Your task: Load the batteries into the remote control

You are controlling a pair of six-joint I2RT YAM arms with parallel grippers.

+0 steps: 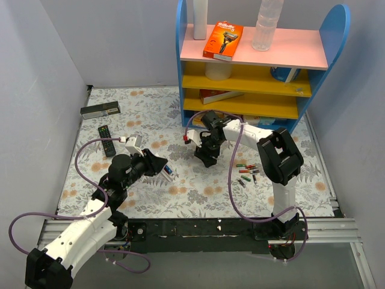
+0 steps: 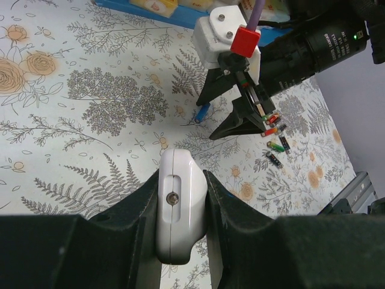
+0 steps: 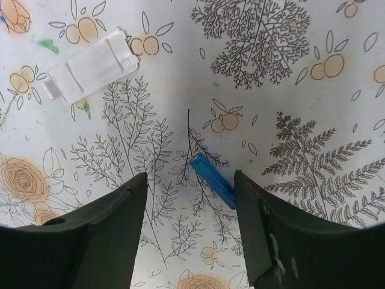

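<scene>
My left gripper is shut on the white remote control, which it holds end-on well above the floral cloth; it shows from above too. My right gripper is open and points down at the cloth. A blue battery lies flat between its fingers, close to the right one and apart from the left. The white back cover lies on the cloth beyond. The other batteries lie loose to the right of the right gripper.
A black remote with coloured buttons and a long dark flat box lie at the left of the cloth. A blue shelf unit with boxes and a bottle stands at the back. Grey walls close both sides.
</scene>
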